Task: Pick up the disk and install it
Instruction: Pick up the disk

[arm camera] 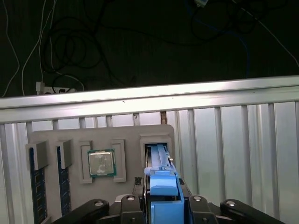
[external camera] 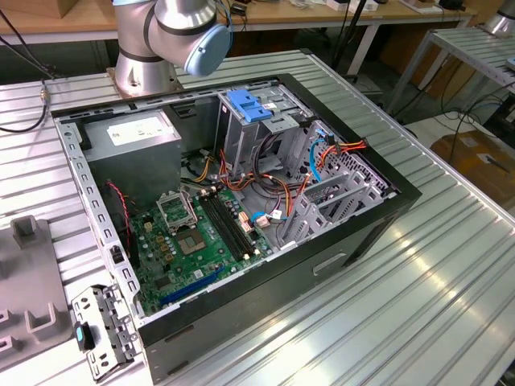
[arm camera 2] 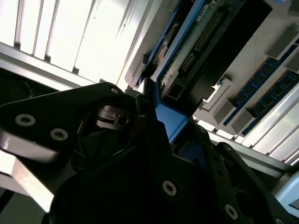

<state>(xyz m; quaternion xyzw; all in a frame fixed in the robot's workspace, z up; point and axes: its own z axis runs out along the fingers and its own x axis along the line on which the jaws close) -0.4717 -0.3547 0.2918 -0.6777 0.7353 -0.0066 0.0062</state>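
Note:
The disk stands on edge at a slot of the grey parts tray, with its blue side rail facing the camera. In the second wrist view the disk shows its circuit-board side and a connector. My gripper straddles it, black fingers pressed against the blue rail on both sides, so it is shut on the disk. Whether the disk has left the slot I cannot tell. In the exterior view the arm reaches out of frame above the open computer case.
The tray also holds a processor chip and blue memory sticks. Inside the case are a drive cage with a blue latch, a grey power-supply box, a green mainboard and loose cables. A metal bracket lies beside the case.

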